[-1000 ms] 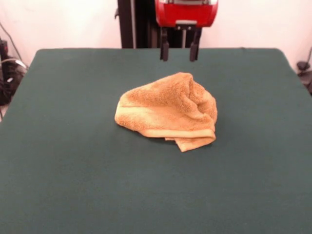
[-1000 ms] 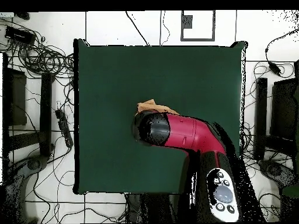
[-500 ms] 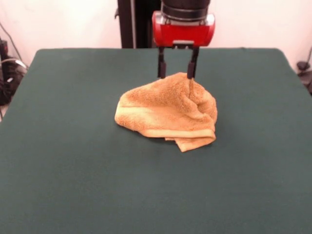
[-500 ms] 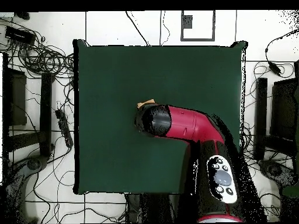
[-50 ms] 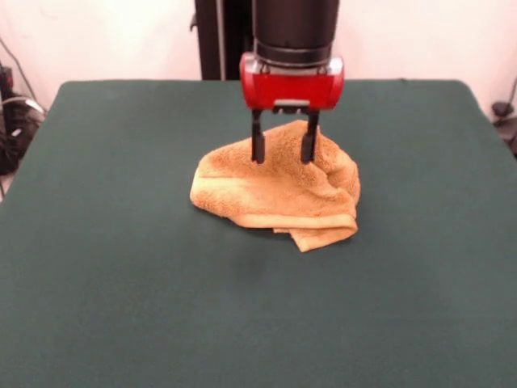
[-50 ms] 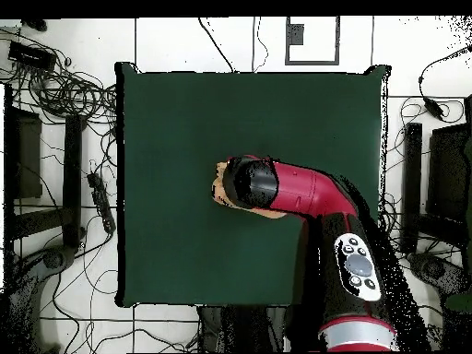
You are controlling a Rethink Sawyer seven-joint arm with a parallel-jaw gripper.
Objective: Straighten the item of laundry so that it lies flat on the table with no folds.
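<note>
- The terry towel point(image 5: 279, 190) lies crumpled at the centre of the green table point(image 5: 121, 283).
- The gripper point(image 5: 283, 152) sits directly over the heap's upper part, fingers parted astride the top fold, gripping nothing yet.
- Judged: straight down, then close.

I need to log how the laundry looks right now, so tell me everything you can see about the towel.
The towel is orange-tan terry, fuzzy-looking, with a smoother woven band along its front edge. It is not flat: it sits bunched in a rounded mound near the middle of the table, with a folded corner poking out at the front right. The hand is open, its two fingers straddling the top of the mound, still well above the cloth. In the overhead view the arm hides most of the towel. No tag shows.
</note>
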